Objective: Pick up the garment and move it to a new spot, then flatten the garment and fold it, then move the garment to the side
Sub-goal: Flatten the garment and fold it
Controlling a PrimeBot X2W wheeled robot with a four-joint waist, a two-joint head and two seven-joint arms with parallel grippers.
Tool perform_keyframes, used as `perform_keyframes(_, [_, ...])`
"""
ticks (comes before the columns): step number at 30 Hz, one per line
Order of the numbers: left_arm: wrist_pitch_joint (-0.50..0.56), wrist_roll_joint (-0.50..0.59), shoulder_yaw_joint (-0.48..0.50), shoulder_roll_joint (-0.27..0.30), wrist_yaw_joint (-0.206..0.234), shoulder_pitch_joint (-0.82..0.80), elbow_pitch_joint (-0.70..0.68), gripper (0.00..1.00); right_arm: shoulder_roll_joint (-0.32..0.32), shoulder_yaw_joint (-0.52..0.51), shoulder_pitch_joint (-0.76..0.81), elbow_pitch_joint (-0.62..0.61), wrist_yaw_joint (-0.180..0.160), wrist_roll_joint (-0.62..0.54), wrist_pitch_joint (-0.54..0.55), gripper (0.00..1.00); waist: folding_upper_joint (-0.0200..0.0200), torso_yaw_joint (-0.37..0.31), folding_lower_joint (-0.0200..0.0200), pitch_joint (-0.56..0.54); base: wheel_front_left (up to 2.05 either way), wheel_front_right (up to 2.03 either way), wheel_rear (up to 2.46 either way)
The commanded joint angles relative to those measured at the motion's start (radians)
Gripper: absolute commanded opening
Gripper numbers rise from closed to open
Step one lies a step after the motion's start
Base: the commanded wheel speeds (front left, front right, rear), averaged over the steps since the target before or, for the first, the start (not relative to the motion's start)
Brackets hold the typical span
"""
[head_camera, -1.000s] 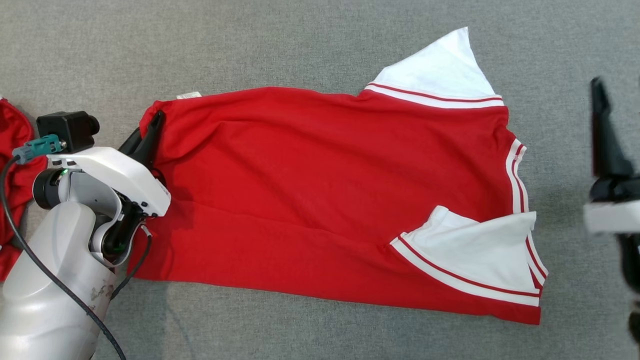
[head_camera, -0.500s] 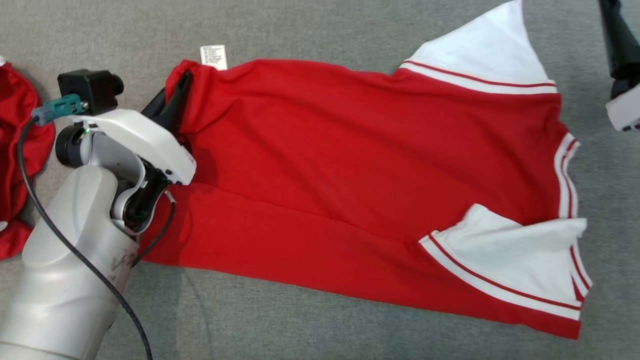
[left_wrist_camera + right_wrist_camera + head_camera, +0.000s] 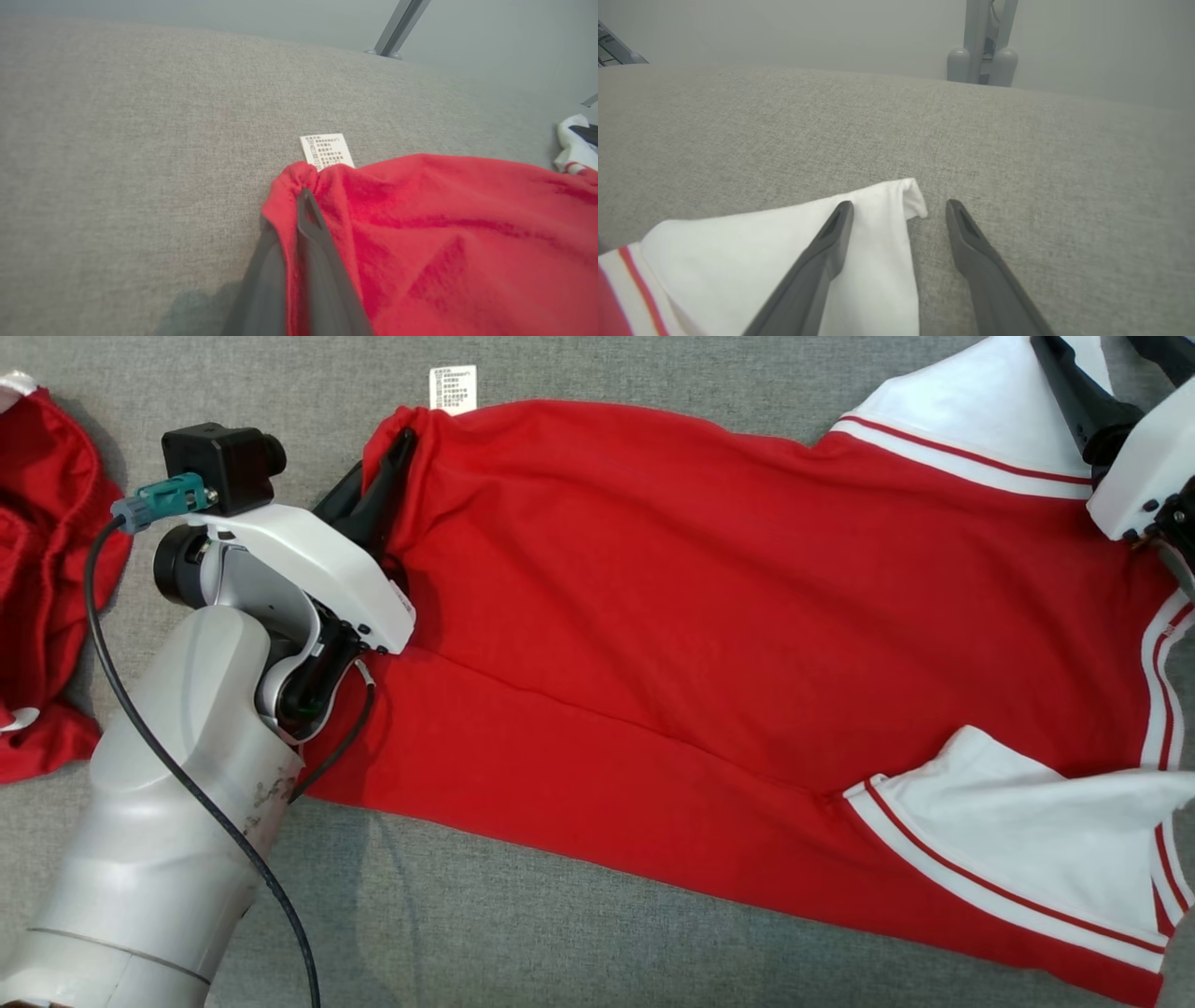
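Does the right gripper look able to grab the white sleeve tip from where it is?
Probably yes: the right gripper is open, the white sleeve tip lies partly between its fingers, and nothing blocks it.

My work surface point(image 3: 523, 933) is a grey woven fabric, evenly lit. Beyond its far edge I see a plain pale grey wall point(image 3: 784, 32) and a grey metal post point(image 3: 983, 28).

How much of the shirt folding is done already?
Done: the shirt lies spread on the grey surface. In hand: the left jaws are shut on its corner by the label, the right jaws open over a white sleeve. Left: flattening the other sleeve, folding, moving it aside.
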Motion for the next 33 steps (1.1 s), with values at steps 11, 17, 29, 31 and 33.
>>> perform_keyframes(11, [-0.033, -0.017, -0.03, -0.015, -0.014, -0.034, 0.046, 0.0, -0.025, 0.082, -0.12, 0.067, 0.0, 0.107, -0.025, 0.0, 0.0, 0.013, 0.0, 0.007, 0.0, 0.0, 0.0])
perform_keyframes(17, [-0.061, -0.027, -0.029, 0.002, -0.015, -0.047, 0.038, 0.0, -0.05, 0.098, -0.15, 0.032, 0.0, 0.14, -0.12, 0.0, 0.0, 0.002, 0.0, -0.01, 0.0, 0.0, 0.0])
perform_keyframes(29, [-0.106, -0.055, 0.014, 0.069, -0.001, 0.021, -0.067, 0.0, -0.114, 0.145, -0.08, -0.13, 0.0, 0.183, -0.29, 0.0, 0.0, -0.032, 0.0, -0.055, 0.0, 0.0, 0.0])
perform_keyframes(31, [-0.114, -0.069, 0.029, 0.087, -0.001, 0.045, -0.111, 0.0, -0.132, 0.143, -0.048, -0.176, 0.0, 0.197, -0.311, 0.0, 0.0, -0.039, 0.0, -0.06, 0.0, 0.0, 0.0])
perform_keyframes(33, [-0.117, -0.088, 0.046, 0.105, -0.002, 0.083, -0.163, 0.0, -0.156, 0.14, -0.005, -0.232, 0.0, 0.195, -0.328, 0.0, 0.0, -0.045, 0.0, -0.063, 0.0, 0.0, 0.0])
